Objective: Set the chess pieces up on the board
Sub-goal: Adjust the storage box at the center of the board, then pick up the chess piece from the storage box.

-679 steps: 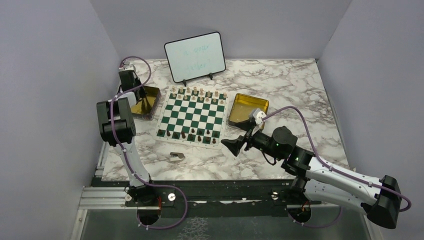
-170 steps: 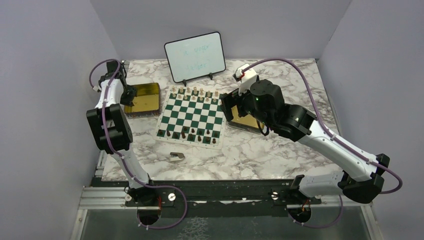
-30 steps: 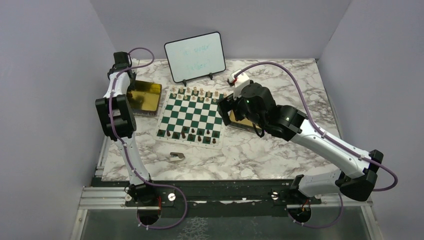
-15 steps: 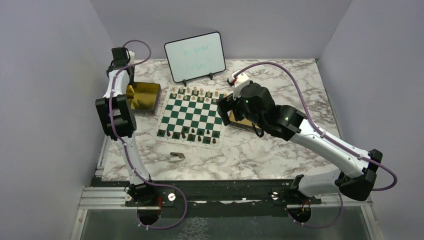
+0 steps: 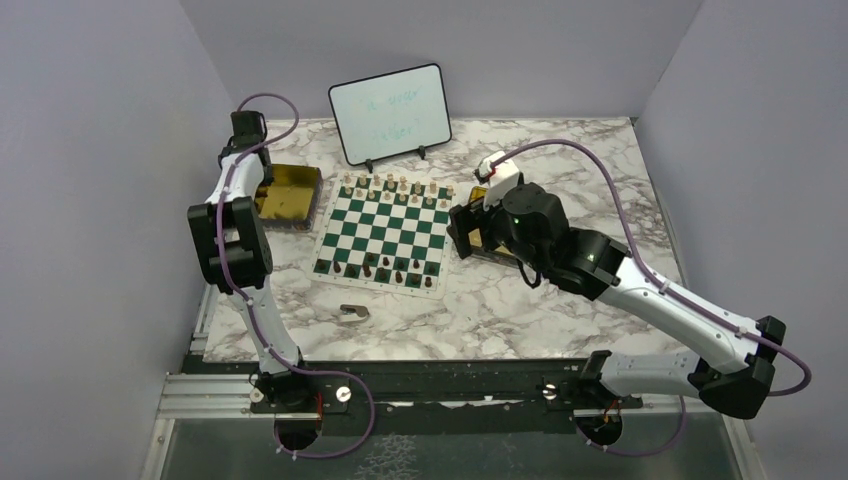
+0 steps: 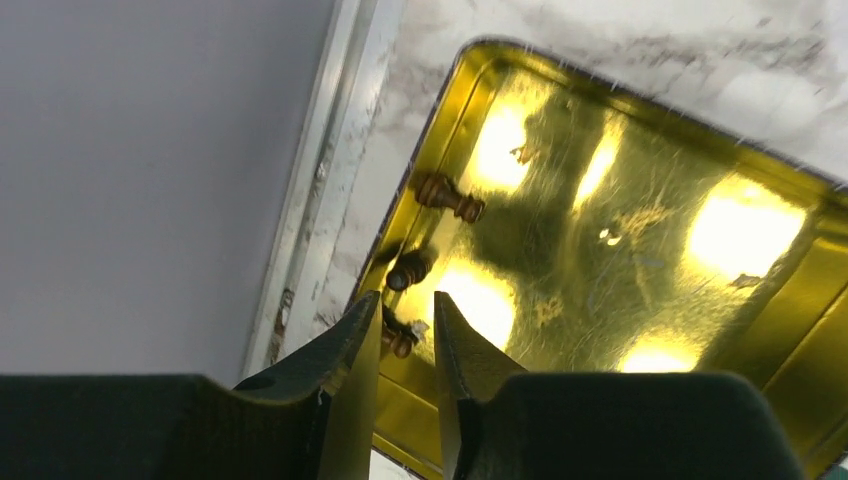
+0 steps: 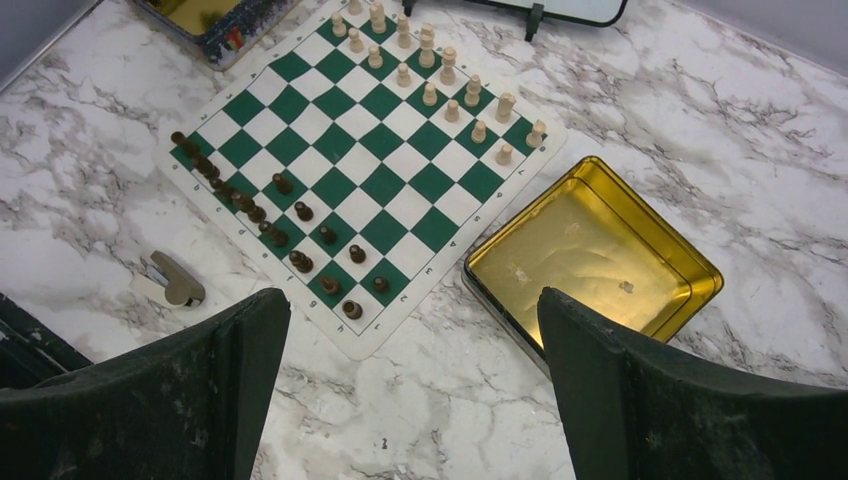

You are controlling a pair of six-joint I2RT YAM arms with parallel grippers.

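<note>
board flat in the middle of the table, between two gold tins. light pieces lined up on the two far rows, looking full or nearly so. dark pieces standing on the two near rows, but with gaps in the second row, so not yet complete. three more lying on their sides in the left tin, close to its corner. right tin showing only a bare bottom. left gripper hanging over that corner, fingers close with a thin gap, pinching nothing as far as can be seen. right gripper spread wide and empty, above the table beside the right tin. probably left to do: these three, from tin to board.
</note>
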